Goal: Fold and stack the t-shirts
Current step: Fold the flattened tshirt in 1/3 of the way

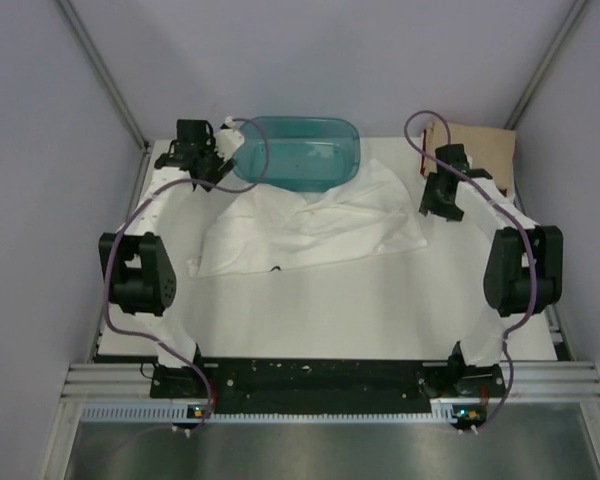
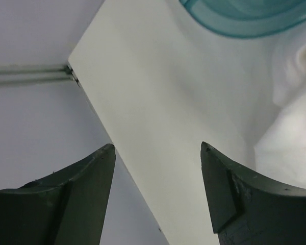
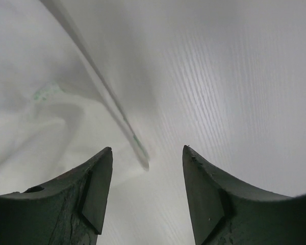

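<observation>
Your white t-shirt (image 1: 310,225) lies crumpled mid-frame on the bench (image 1: 330,310), its upper edge touching a teal tub (image 1: 300,150). A tan t-shirt (image 1: 477,145) sits in the upper right corner. Your left end effector (image 2: 158,148), upper left, and right end effector (image 3: 148,149), at the white shirt's right edge, both gape wide, holding nothing.

The left arm (image 1: 138,275) and right arm (image 1: 520,268) are black with fat round joints. A purple cable (image 1: 412,128) loops along each. White covers (image 1: 180,345) sit just above the black base bar (image 1: 310,378). The left pincer (image 2: 157,146) and right pincer (image 3: 147,148) have dark curved fingers (image 2: 81,194).
</observation>
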`<state>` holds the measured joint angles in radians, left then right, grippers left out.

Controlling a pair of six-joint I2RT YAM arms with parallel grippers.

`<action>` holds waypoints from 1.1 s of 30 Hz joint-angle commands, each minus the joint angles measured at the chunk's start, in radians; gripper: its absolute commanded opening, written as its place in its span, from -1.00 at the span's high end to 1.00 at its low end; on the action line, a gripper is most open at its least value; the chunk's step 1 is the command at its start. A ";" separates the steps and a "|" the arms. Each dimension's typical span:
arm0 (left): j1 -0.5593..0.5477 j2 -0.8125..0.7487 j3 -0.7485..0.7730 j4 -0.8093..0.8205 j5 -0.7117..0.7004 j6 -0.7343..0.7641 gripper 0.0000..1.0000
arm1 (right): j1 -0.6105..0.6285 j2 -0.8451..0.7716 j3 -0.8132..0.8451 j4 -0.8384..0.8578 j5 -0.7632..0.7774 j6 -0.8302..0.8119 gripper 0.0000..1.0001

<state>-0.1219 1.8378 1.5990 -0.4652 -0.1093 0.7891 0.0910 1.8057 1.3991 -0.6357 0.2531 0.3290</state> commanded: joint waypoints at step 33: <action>0.304 -0.287 -0.622 -0.300 0.389 -0.041 -0.35 | 0.004 -0.103 -0.425 0.326 -0.167 0.177 0.69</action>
<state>0.1818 1.5364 0.9909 -0.7223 0.2573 0.7303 0.0898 1.6974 0.9886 -0.3668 0.0563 0.4946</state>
